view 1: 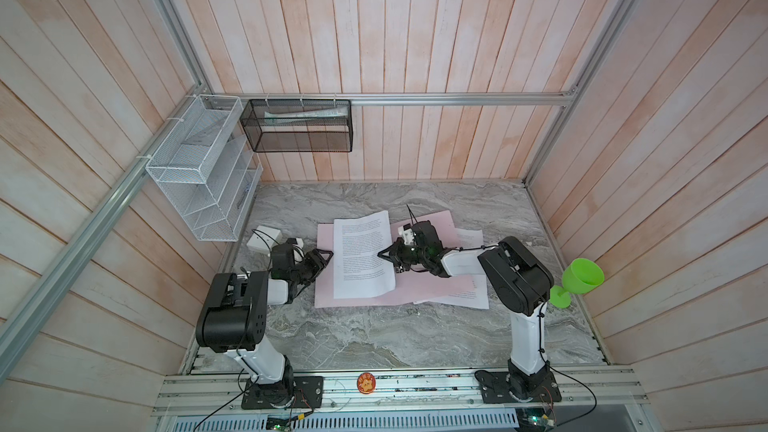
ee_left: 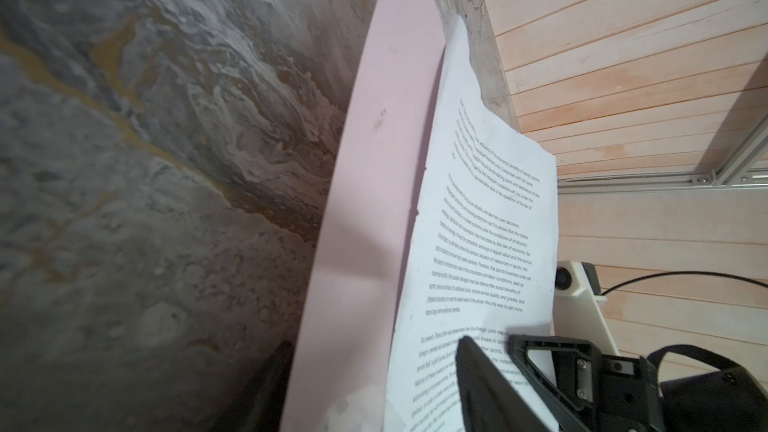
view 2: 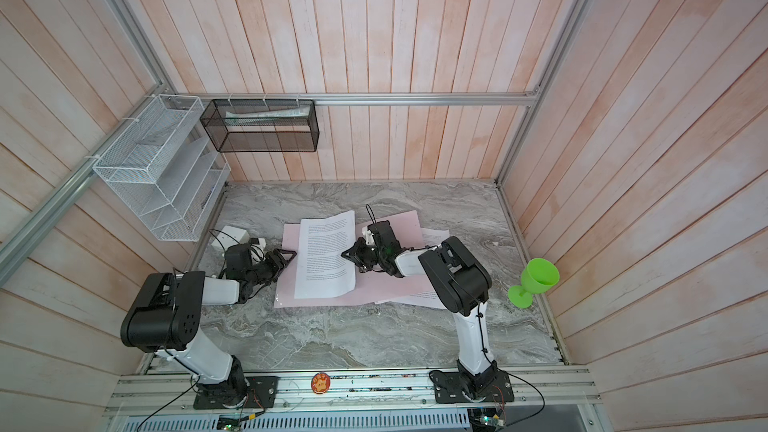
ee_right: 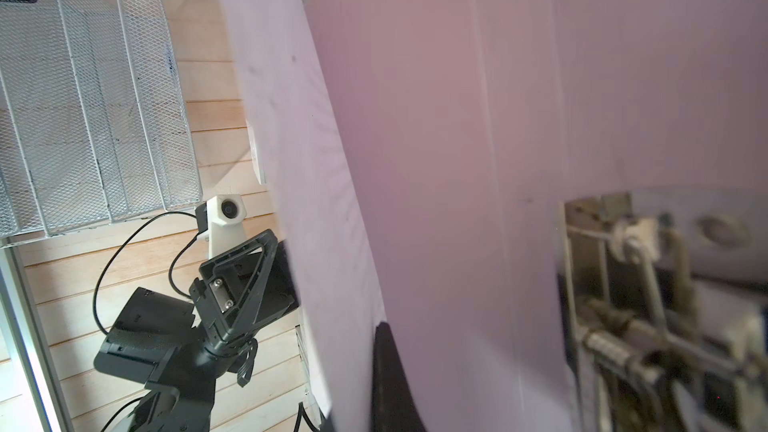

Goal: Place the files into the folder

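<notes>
The pale pink folder (view 1: 324,288) (view 2: 286,284) lies open on the marble table. One of the files, a printed white sheet (view 1: 361,255) (view 2: 324,255), rests on the folder's left half with its right edge lifted. My right gripper (view 1: 381,254) (view 2: 344,254) is shut on that lifted edge. In the right wrist view the sheet's underside (ee_right: 291,160) rises off the folder (ee_right: 457,118), next to the silver clip (ee_right: 665,305). My left gripper (view 1: 329,254) (ee_left: 374,384) stands open at the folder's left edge (ee_left: 374,160). One of its fingers (ee_left: 478,380) is over the sheet (ee_left: 478,243).
More printed sheets (view 1: 469,238) (view 1: 461,297) stick out from under the folder's right side. A green goblet (view 1: 579,280) stands at the right wall. A white box (view 1: 264,238) sits behind the left arm. A white wire rack (view 1: 199,184) and a black mesh basket (view 1: 299,126) hang at the back left.
</notes>
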